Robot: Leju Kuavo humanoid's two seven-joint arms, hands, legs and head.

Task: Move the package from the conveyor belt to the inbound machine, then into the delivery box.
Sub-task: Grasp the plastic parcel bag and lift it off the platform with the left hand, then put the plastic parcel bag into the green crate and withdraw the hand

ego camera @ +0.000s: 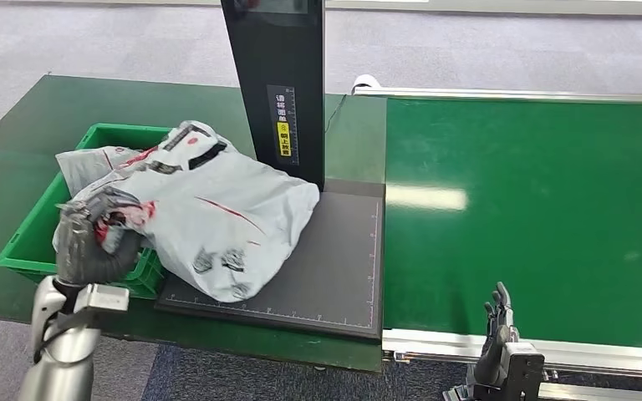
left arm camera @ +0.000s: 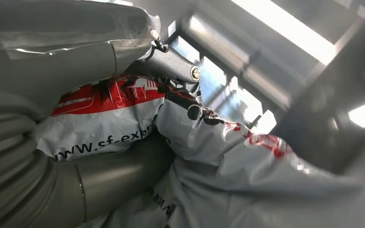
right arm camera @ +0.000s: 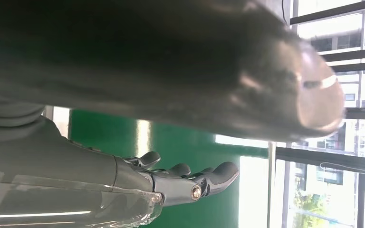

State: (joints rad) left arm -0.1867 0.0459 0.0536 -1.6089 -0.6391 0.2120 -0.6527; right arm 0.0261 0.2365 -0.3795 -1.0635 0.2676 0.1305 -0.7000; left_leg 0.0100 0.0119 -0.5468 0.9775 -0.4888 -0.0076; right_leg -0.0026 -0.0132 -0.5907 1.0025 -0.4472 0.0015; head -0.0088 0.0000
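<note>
My right hand [ego camera: 496, 322] sits low at the near edge of the conveyor belt [ego camera: 543, 209], fingers straight and apart, holding nothing. The right wrist view confirms it: fingers [right arm camera: 190, 175] extended over green belt, nothing in them.

My left hand [ego camera: 92, 242] is clenched on the grey package [ego camera: 217, 213], bunching its near-left corner. In the left wrist view the bag's red print [left arm camera: 104, 95] is crumpled between thumb and fingers.

Package position: off the belt. It lies partly on the black scale plate [ego camera: 334, 267] of the inbound machine and partly over the rim of the green box [ego camera: 25, 242], draped across both. The machine's black post [ego camera: 280, 75] stands just behind it, touching or nearly so; can't tell which.

Status, my read: belt-to-machine leg done. Machine-to-box leg underway, not finished, since most of the bag is over the plate. Another pale bag [ego camera: 92, 163] is already in the box.

Left to do: drag the rest over the rim, then let go.
</note>
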